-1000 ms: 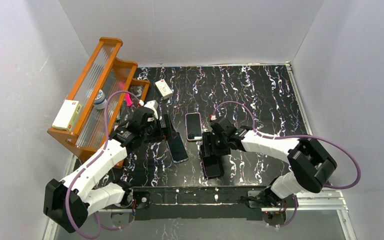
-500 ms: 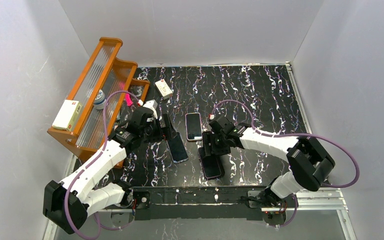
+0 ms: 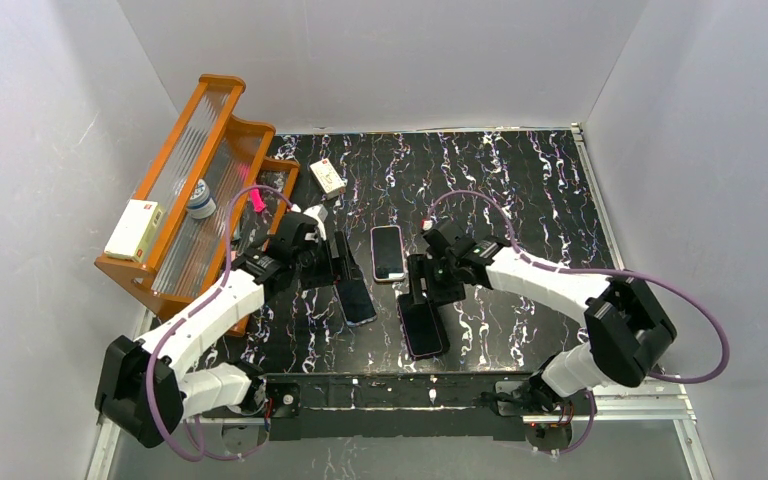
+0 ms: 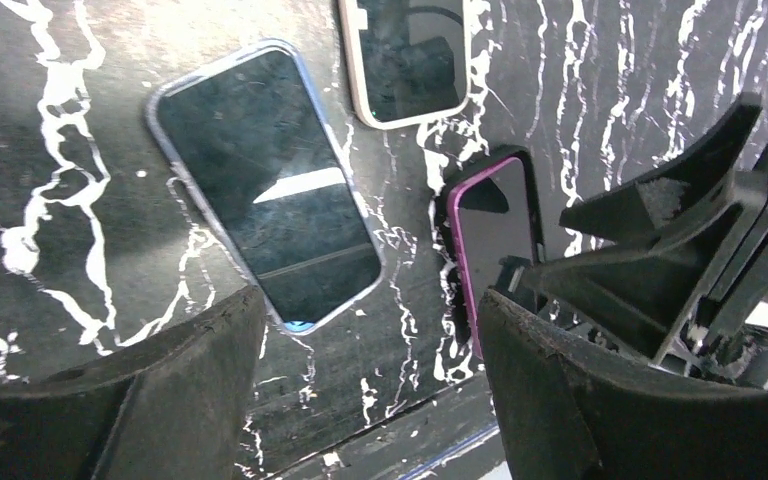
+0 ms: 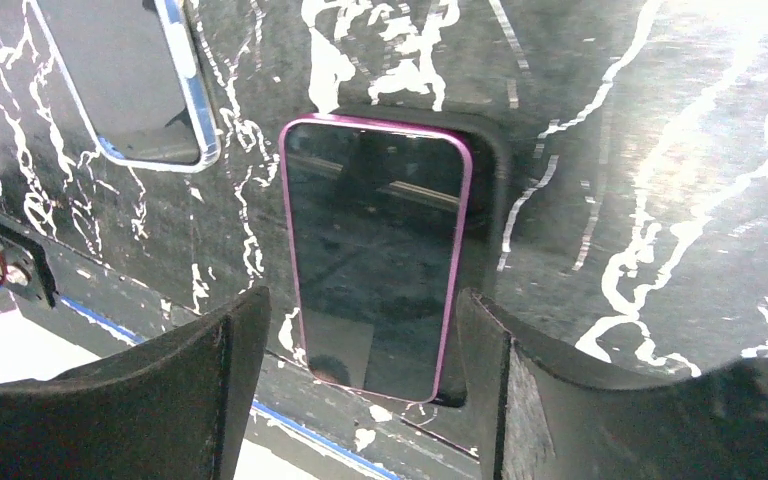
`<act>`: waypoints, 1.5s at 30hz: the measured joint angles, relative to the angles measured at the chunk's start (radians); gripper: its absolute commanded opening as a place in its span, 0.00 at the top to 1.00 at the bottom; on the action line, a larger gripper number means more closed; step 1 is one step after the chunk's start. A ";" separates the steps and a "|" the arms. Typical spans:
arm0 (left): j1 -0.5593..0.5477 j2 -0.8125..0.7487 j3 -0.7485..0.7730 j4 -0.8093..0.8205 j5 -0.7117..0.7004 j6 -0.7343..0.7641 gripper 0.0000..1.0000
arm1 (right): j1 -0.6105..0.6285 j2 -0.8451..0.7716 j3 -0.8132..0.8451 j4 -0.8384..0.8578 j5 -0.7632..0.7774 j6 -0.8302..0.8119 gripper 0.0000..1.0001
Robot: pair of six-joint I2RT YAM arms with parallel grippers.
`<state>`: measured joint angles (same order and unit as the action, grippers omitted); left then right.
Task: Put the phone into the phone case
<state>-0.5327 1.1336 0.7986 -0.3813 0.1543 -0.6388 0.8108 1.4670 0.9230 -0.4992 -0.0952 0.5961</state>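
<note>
A purple-edged phone lies face up on a black phone case. The case rim shows along the phone's top and right sides, so the phone sits shifted left on it. In the top view the pair lies near the front edge. My right gripper is open and empty, just above the phone's far end. My left gripper is open and empty, hovering beside a blue-edged phone at centre left. The purple phone also shows in the left wrist view.
A third phone with a pale rim lies between the grippers. An orange wooden rack stands at the left with a white box and a bottle. A small white box lies behind. The table's front rail is close.
The left arm has shifted slightly right and forward. The right gripper has drawn back a little from the purple phone toward the far side. The phones have not moved.
</note>
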 measured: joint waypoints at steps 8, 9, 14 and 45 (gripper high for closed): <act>-0.087 0.022 -0.040 0.108 0.051 -0.114 0.35 | -0.122 -0.087 -0.102 0.009 -0.057 -0.014 0.35; -0.109 0.033 -0.041 0.121 0.049 -0.127 0.36 | -0.132 -0.087 -0.113 0.011 -0.069 -0.019 0.37; -0.216 0.118 -0.062 0.206 0.039 -0.198 0.44 | -0.187 -0.087 -0.177 0.055 -0.145 -0.033 0.38; -0.365 0.464 -0.051 0.486 0.071 -0.408 0.90 | -0.255 -0.183 -0.537 0.470 -0.429 0.216 0.64</act>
<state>-0.8978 1.5978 0.7479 0.1043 0.2256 -1.0466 0.5556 1.2839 0.3855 -0.0296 -0.5243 0.8120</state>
